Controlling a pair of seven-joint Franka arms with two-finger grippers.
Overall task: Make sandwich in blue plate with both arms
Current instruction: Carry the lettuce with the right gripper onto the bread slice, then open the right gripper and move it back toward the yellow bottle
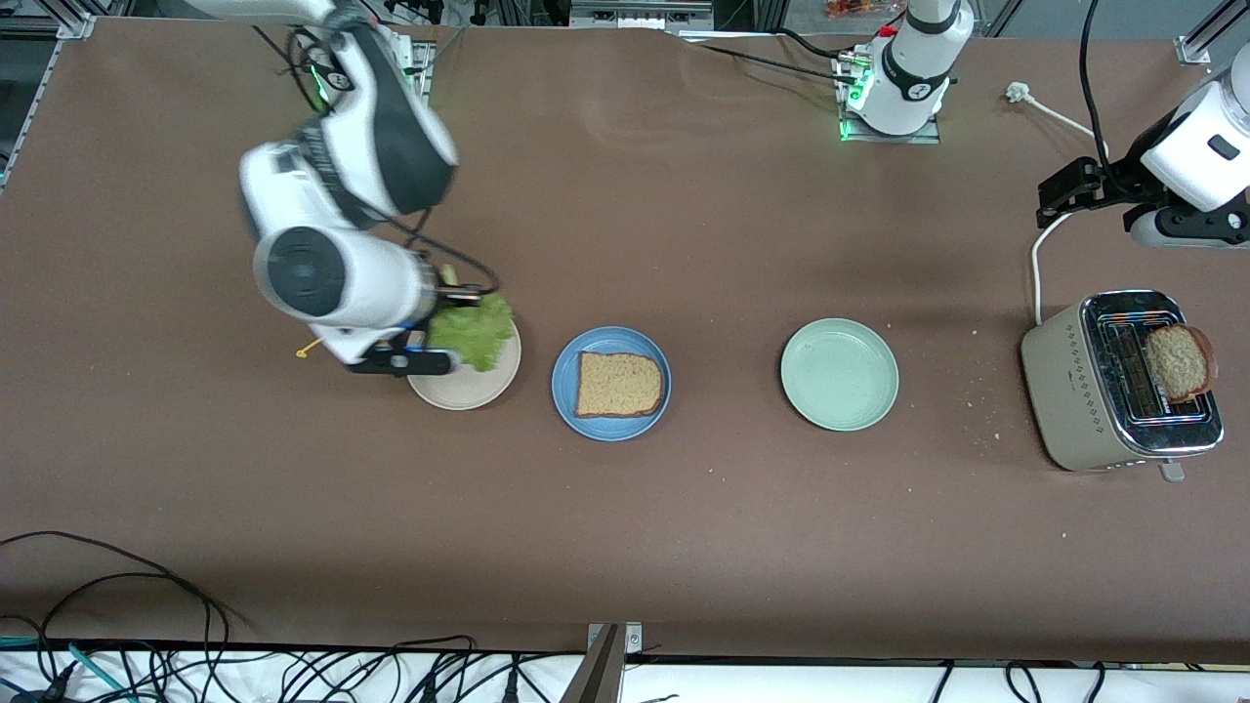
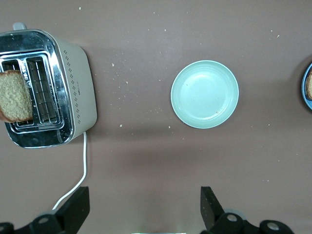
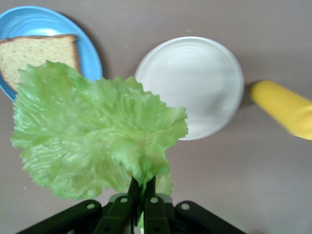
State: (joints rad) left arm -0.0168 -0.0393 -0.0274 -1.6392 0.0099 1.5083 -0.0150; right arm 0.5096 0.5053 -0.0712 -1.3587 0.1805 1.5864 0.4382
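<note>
You have the sandwich about one third made, by my judgement. One slice of bread [image 1: 619,385] lies flat on the blue plate [image 1: 564,391], at the lower middle of the front view, and nothing is on top of it yet. The lettuce leaf [image 1: 474,330] is not yet on it: the right gripper [image 3: 141,187] is clenched on its stem and holds it up over the beige plate [image 1: 467,392], which is just beside the blue plate in the centre-left of the front view. What is left, as I see it, is to lay the leaf on the bread and then add the second slice [image 1: 1177,361], which stands in a slot of the toaster [image 1: 1074,391] at the right edge of the frame.

The left gripper [image 2: 141,207] waits in the air near the toaster with its fingers spread wide and nothing between them.

The front view hides the right gripper's fingers under the wrist; only the right wrist view shows you them pinched on the stem, and a yellow object [image 3: 282,108] at its right edge. The left wrist view and the front view both show you the pale green plate [image 2: 204,94] bare, with crumbs around.
</note>
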